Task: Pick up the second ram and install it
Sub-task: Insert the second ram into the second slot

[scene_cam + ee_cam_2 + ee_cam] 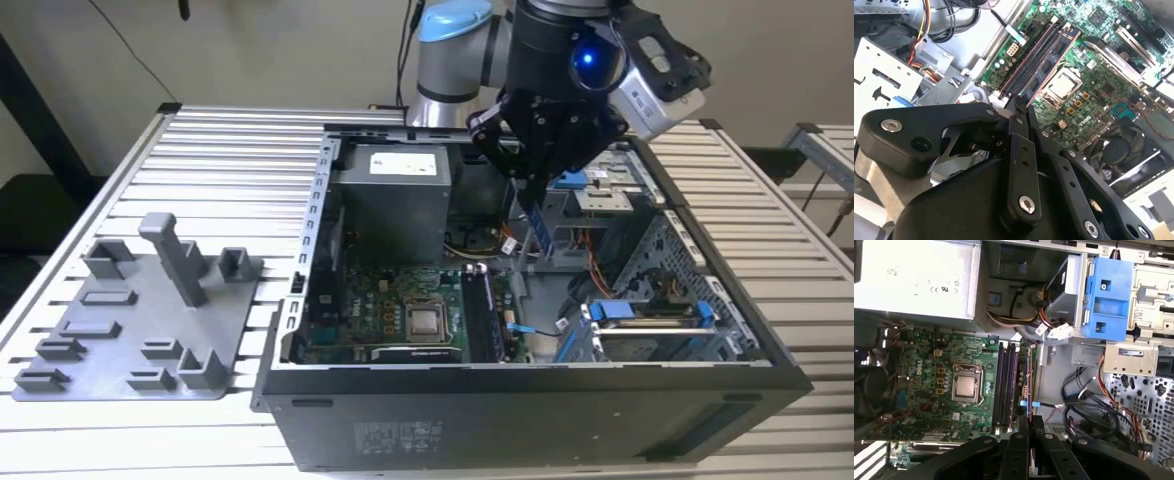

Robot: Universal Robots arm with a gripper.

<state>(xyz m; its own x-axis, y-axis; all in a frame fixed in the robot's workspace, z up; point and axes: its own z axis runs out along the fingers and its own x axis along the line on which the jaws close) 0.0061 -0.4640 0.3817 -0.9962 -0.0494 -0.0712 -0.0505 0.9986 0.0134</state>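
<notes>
1. The gripper (pixel 534 183) is being kept pressed together on the second ram (pixel 539 230). The stick is being pinched at its upper end, and the rest of it is being left to hang down on edge inside the open computer case (pixel 534 385).
2. The second ram is being held above the memory slots (pixel 1006 385) and apart from them. It is not yet being seated, and in the first wrist view its thin edge is being shown just beside the slots, on the side away from the processor socket (pixel 965 386).
3. The stick is being judged light, stiff and thin, with smooth faces that could slide under a loose pinch.
4. It is also being judged fragile. The upper edge and flat faces are being taken as the safest places to hold it, and the contact edge facing the memory slots is being left untouched. Any tilt could be turned into bending once it is pushed down.
5. The power supply (pixel 394 195) is being seen near the far end of the memory slots.
6. The grey fixture tray (pixel 134 330) is being left well apart from the memory slots, outside the case.
</notes>
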